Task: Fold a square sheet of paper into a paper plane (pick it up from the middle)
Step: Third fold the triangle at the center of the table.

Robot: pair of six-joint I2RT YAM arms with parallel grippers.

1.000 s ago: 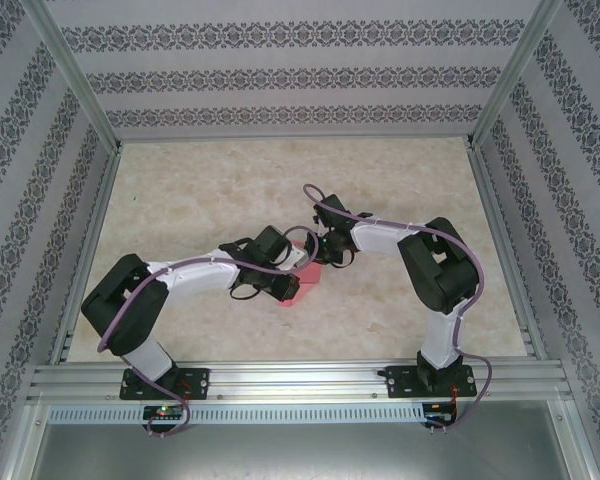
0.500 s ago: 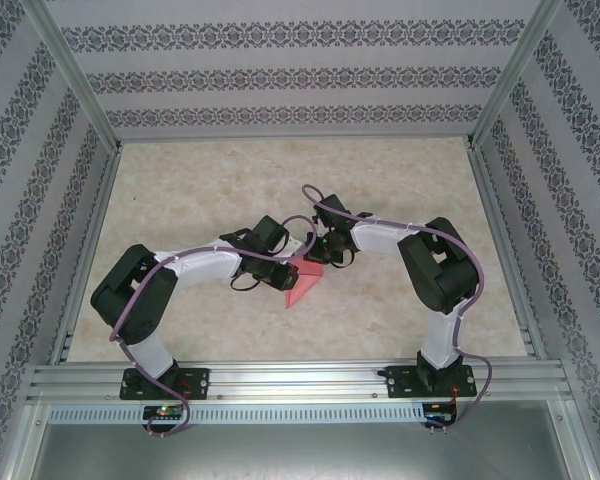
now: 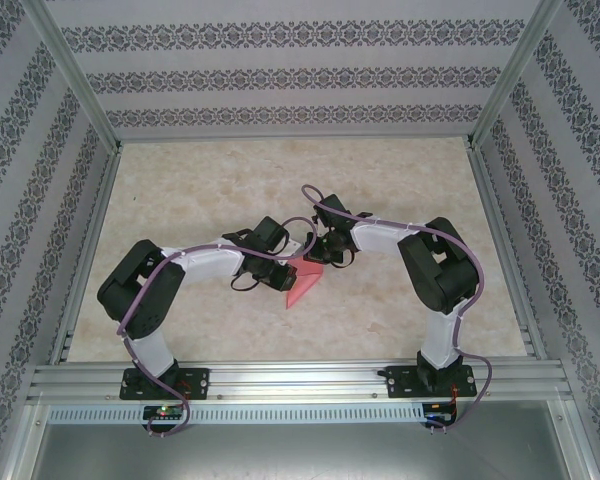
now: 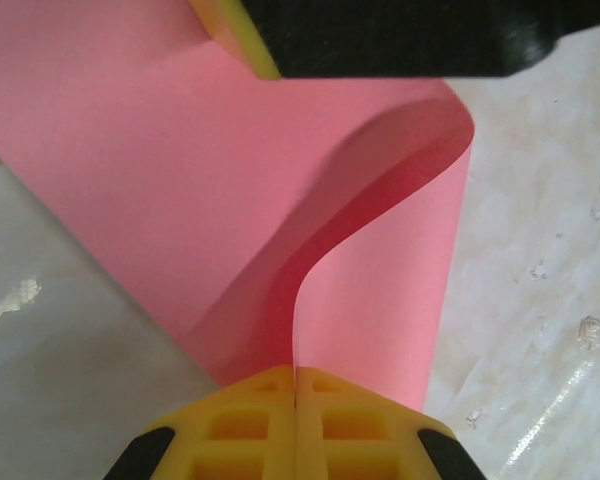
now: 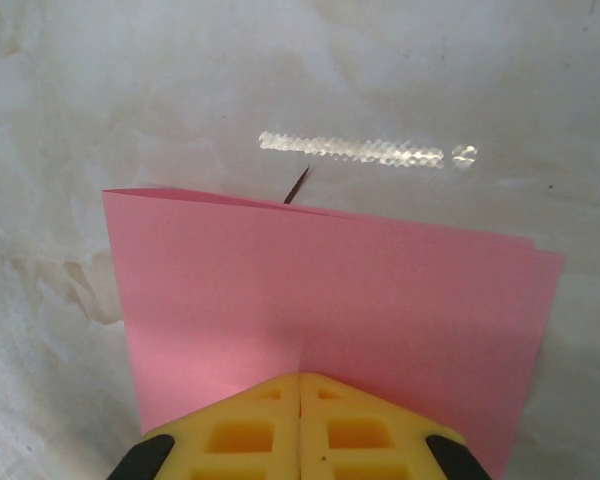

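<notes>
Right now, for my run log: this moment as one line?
left fingers: shut on sheet | right fingers: shut on sheet | sheet: curled between both

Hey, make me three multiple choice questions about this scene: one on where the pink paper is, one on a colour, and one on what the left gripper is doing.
1. Where over the table is the square sheet of paper?
A. At the far left corner.
B. Near the middle, between the left gripper and the right gripper.
C. Beside the right arm's base.

2. What colour are the right gripper's fingers?
A. Blue.
B. White.
C. Yellow.

3. What state is the left gripper in?
A. Shut on the paper.
B. Open above it.
C. Shut on nothing.

Answers:
1 B: the top view shows the paper spanning the gap between both grippers.
2 C: the right wrist view shows yellow fingers.
3 A: the left wrist view shows its jaws closed with the pink sheet pinched between them.
</notes>
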